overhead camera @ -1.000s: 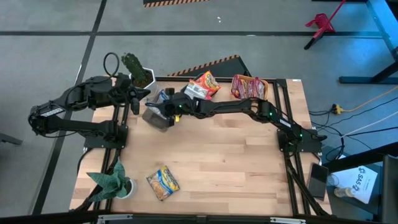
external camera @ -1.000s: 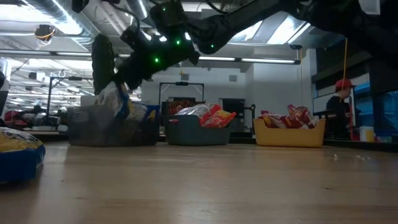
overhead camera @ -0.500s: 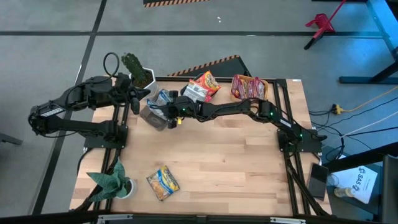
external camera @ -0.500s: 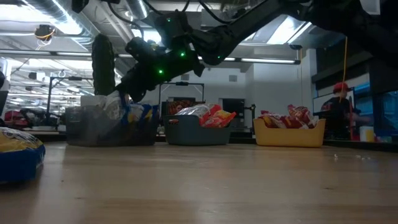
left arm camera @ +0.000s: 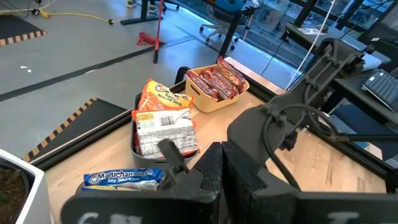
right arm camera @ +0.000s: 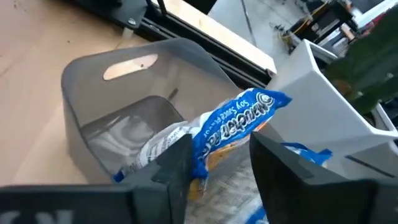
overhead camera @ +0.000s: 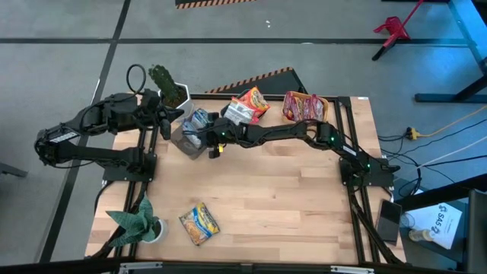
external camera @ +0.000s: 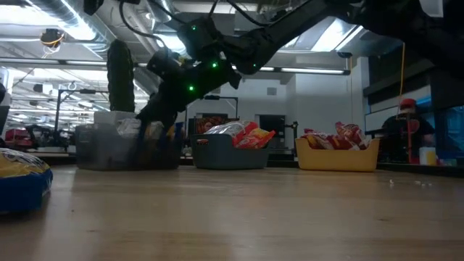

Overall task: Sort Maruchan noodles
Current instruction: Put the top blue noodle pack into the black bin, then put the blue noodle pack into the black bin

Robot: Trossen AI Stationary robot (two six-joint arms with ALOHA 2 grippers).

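A blue Maruchan noodle packet stands tilted in the grey bin at the table's far left, its lower end down among other packets. My right gripper reaches into that bin, open, one finger on each side of the packet. Orange packets fill the dark bin, and red ones the yellow bin. One blue-and-yellow packet lies flat near the front left. My left gripper is shut and empty by the far left corner. My right gripper's fingers stand on either side of the blue packet's lower half, slanting down from the table's right. Whether either finger touches the packet, I cannot tell. The packet's lower end rests in the bin and its upper end sticks up past the rim.
A potted plant stands beyond the far left corner and another at the near left edge. The three bins line the far edge. The wooden tabletop from the middle to the near right is bare.
My right gripper has gone down toward the grey bin with the blue packet. The packet was hanging above the bin's rim a second ago and now sits inside the bin.
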